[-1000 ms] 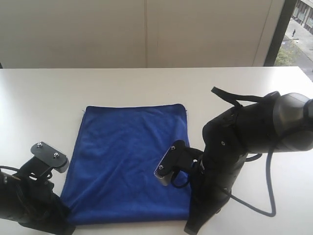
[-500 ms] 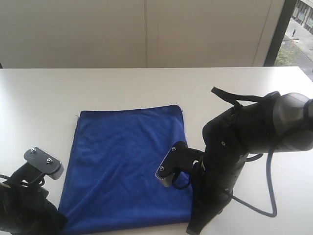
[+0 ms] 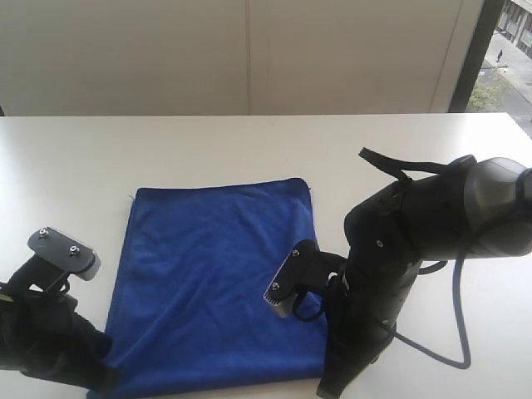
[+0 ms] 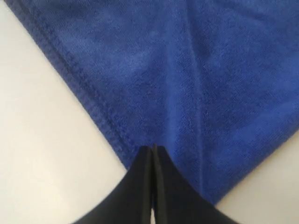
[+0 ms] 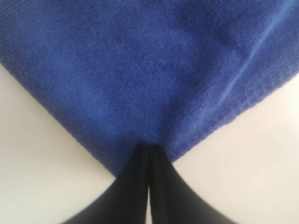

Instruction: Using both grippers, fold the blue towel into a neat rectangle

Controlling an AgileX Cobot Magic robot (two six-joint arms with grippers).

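The blue towel (image 3: pixel 216 283) lies spread flat on the white table (image 3: pixel 249 145), with its far hem toward the wall. My left gripper (image 4: pixel 153 148) is shut but empty, just above the towel's near left corner. My right gripper (image 5: pixel 148 148) is shut on the near right corner of the towel (image 5: pixel 154 70). In the exterior view the right arm (image 3: pixel 399 258) covers the held corner. No white label shows.
A black cable (image 3: pixel 455 324) loops on the table to the right of the right arm. The bare table runs to the wall (image 3: pixel 249 50) behind the towel. A window (image 3: pixel 503 50) is at the far right.
The left arm has drawn back to the left, and the towel's left side and far hem have shifted slightly with it. The right arm has stayed still.
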